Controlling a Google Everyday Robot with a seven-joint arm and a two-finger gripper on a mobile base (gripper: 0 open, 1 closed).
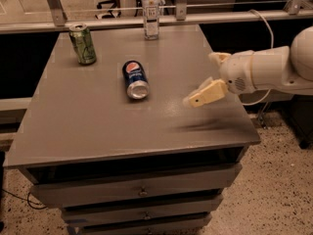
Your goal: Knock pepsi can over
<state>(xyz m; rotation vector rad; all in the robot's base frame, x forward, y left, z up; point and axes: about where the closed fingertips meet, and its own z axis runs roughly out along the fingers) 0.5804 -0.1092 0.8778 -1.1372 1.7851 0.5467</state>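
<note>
The pepsi can (135, 79) lies on its side in the middle of the bench (98, 126), dark blue, round red-white-blue logo upward, silver top facing the near edge (so it looks already knocked over). I judge it light, thin-walled, slick and apt to roll, better nudged on its side wall than gripped. The pincer (201, 79) hangs open and empty over the bench's right side, well apart from it.
</note>
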